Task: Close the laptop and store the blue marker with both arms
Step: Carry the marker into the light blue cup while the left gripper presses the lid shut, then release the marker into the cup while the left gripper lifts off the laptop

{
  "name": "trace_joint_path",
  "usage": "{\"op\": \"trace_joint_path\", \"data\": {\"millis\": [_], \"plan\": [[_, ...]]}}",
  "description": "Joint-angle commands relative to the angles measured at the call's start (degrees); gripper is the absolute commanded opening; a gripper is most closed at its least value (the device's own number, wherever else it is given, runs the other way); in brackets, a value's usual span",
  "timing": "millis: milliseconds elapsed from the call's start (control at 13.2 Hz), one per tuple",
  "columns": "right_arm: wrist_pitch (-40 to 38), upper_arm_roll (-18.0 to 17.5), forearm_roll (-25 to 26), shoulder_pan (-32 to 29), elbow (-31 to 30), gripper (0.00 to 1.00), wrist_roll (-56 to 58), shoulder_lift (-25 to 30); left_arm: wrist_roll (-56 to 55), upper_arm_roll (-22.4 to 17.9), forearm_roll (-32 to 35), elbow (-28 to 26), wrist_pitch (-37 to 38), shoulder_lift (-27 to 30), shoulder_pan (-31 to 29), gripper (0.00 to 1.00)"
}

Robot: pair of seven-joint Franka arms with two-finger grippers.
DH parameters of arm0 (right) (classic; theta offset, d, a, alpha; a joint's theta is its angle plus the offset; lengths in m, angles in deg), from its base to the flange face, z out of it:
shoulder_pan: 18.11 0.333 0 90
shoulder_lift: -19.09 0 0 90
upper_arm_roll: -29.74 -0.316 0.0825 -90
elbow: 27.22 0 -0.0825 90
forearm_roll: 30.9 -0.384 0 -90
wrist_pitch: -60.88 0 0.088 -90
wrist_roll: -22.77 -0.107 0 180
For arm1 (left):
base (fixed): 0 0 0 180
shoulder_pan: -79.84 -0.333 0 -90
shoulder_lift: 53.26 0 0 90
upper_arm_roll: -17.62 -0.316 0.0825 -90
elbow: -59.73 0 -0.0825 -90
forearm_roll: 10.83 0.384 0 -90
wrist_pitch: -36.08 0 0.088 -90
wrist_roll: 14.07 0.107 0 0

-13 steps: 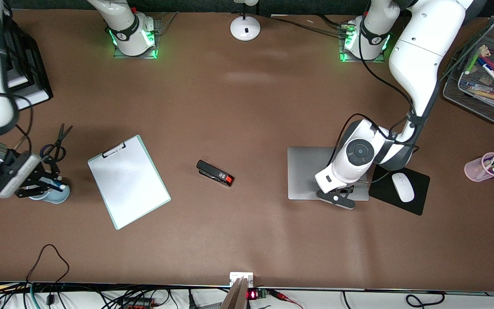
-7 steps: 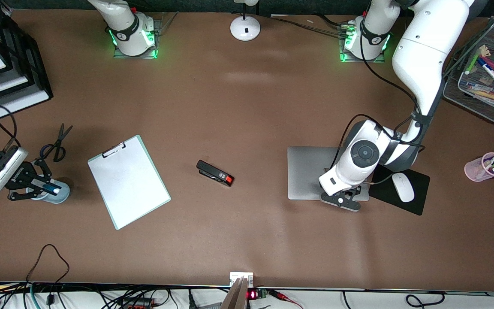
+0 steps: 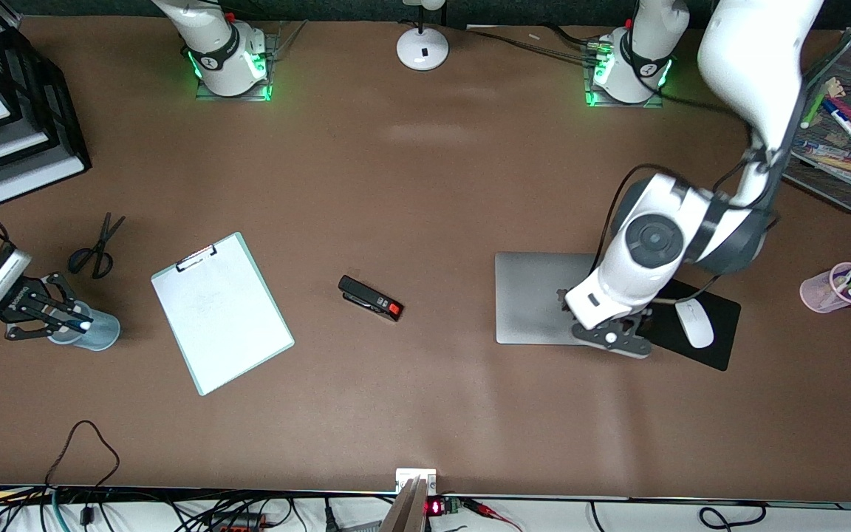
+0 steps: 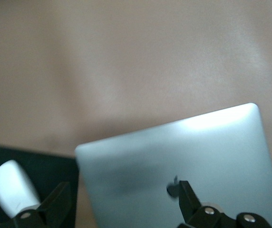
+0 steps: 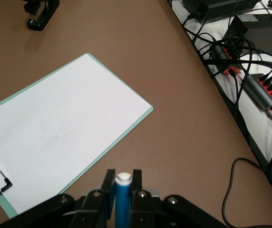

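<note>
Clamped on the blue marker (image 5: 122,197) over the cup (image 3: 93,331) with the right gripper (image 3: 63,321), spread wide over the shut laptop (image 3: 536,295) with the left gripper (image 3: 617,336); lid down already, marker not yet released.

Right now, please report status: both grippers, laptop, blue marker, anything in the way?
Left gripper open over closed laptop. Right gripper shut on blue marker, above blue cup. Nothing blocking the cup.
</note>
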Motion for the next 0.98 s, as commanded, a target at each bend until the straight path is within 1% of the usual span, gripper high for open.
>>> {"op": "trace_joint_path", "data": {"millis": [0, 151, 227, 378, 454, 530, 605, 681, 757, 832, 908], "plan": [[-3.0, -0.8, -2.7, -2.4, 1.4, 0.00, 3.2, -1.7, 0.0, 0.1, -2.9, 3.6, 11.5, 4.5, -0.1, 1.00], [-4.2, -0.8, -3.1, -3.4, 1.4, 0.02, 3.3, -1.7, 2.8, 0.1, -3.0, 8.0, 18.8, 5.7, -0.1, 1.00], [-4.6, -0.8, -3.2, -3.8, 1.5, 0.02, 3.3, -1.7, 4.4, 0.1, -3.4, 9.6, 21.2, 6.4, -0.3, 1.00], [-6.1, -0.8, -3.5, -4.5, 1.5, 0.06, 3.5, -1.8, 6.1, 0.0, -8.1, 10.4, 25.5, 9.6, -2.6, 1.00], [-6.2, -0.8, -4.1, -5.1, 1.5, 0.11, 3.7, -2.1, 6.3, -0.1, -8.8, 10.2, 28.0, 11.7, -3.2, 1.00], [-6.2, -0.8, -4.3, -5.3, 1.5, 0.34, 4.0, -2.3, 6.3, -0.1, -8.9, 10.1, 31.1, 13.1, -3.8, 1.00], [-6.3, -0.8, -4.3, -5.4, 1.5, 0.99, 3.9, -2.3, 6.4, -0.2, -8.9, 9.5, 33.9, 14.3, -4.0, 1.00], [-6.2, -0.8, -4.3, -5.8, 1.6, 1.00, 3.6, -2.1, 7.2, -0.6, -8.9, 9.4, 35.4, 14.7, -4.6, 1.00], [-6.2, -0.8, -4.3, -5.9, 1.8, 1.00, 2.9, -2.0, 9.4, -0.8, -9.5, 8.9, 34.4, 15.4, -5.3, 1.00], [-6.3, -0.7, -4.3, -5.8, 2.8, 1.00, 2.8, -1.9, 10.5, -1.2, -11.3, 6.1, 32.3, 17.7, -6.6, 1.00], [-6.3, -0.6, -3.8, -5.7, 3.9, 1.00, 2.1, -1.8, 10.5, -3.8, -14.1, 1.0, 27.4, 21.5, -6.5, 1.00]]}}
